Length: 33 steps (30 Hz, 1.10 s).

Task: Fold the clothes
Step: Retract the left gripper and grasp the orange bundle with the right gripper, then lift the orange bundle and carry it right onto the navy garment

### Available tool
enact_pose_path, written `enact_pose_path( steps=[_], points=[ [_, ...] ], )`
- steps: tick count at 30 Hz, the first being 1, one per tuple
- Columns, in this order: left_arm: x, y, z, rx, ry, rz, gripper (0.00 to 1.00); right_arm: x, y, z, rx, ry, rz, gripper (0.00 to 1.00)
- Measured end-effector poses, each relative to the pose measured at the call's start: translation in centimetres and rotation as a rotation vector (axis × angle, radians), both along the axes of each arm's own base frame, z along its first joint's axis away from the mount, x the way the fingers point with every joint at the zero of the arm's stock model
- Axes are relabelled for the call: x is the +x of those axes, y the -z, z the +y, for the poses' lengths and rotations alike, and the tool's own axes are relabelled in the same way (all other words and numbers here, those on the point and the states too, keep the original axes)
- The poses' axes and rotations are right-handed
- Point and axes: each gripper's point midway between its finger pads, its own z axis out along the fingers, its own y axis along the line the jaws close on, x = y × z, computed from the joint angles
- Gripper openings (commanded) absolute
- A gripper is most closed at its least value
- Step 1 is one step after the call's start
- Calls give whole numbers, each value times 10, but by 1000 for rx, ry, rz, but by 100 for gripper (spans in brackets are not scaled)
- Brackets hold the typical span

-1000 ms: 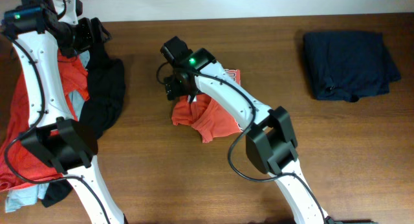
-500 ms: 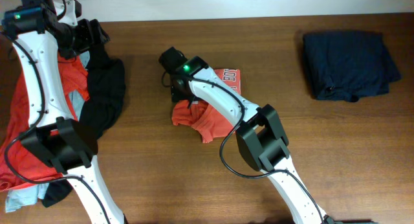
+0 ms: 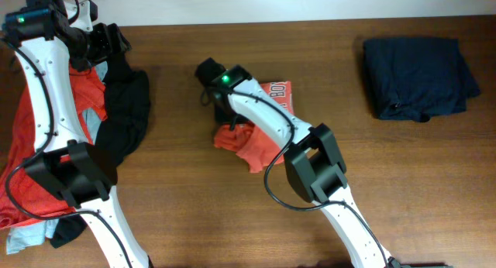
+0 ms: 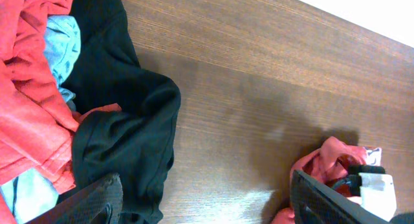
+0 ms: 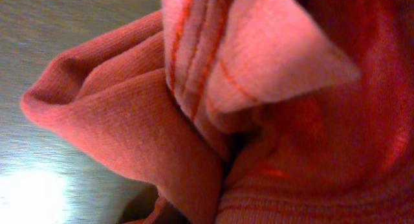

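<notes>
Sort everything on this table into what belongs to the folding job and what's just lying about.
Job:
orange-red T-shirt, mid-table, pinched by the right gripper
heap of orange-red, black and pale blue clothes, left
navy garment, already folded, right

Lying about:
nothing visible besides the wooden table

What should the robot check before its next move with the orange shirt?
1. Right jaws shut on the orange shirt: ok.
2. Left jaws open, holding nothing: ok.
3. Shirt lying flat: not ok, it is bunched.
4. How many layers are pinched: cannot tell.
5. Navy garment apart from the shirt: ok.
6. Clothes pile apart from the shirt: ok.
</notes>
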Motion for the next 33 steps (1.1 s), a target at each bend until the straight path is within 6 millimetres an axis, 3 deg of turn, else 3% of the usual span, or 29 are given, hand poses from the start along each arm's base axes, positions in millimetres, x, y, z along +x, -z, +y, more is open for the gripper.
enact_pose_path(
  steps=[5, 9, 12, 17, 20, 24, 26, 30, 33],
  points=[
    [0, 0, 0, 0, 0, 0, 82, 4, -5, -37, -25, -37, 83, 4],
    [0, 0, 0, 1, 0, 0, 82, 13, -23, -61, 23, -77, 123, 4],
    [0, 0, 0, 3, -1, 1, 83, 21, -56, -75, 92, -117, 112, 4],
    [0, 0, 0, 3, -1, 1, 83, 33, -143, -99, 188, -179, -12, 4],
    [0, 0, 0, 3, -1, 1, 83, 31, -183, -110, 222, -224, -79, 4],
    [0, 0, 1, 3, -1, 0, 83, 26, -216, -127, 238, -267, -128, 4],
    [0, 0, 1, 3, -1, 0, 83, 26, -223, -139, 238, -270, -139, 4],
    [0, 0, 1, 3, -1, 0, 83, 39, -234, -183, 220, -244, -190, 4],
    [0, 0, 1, 3, -1, 0, 83, 47, -236, -233, 177, -210, -210, 4]
  ],
)
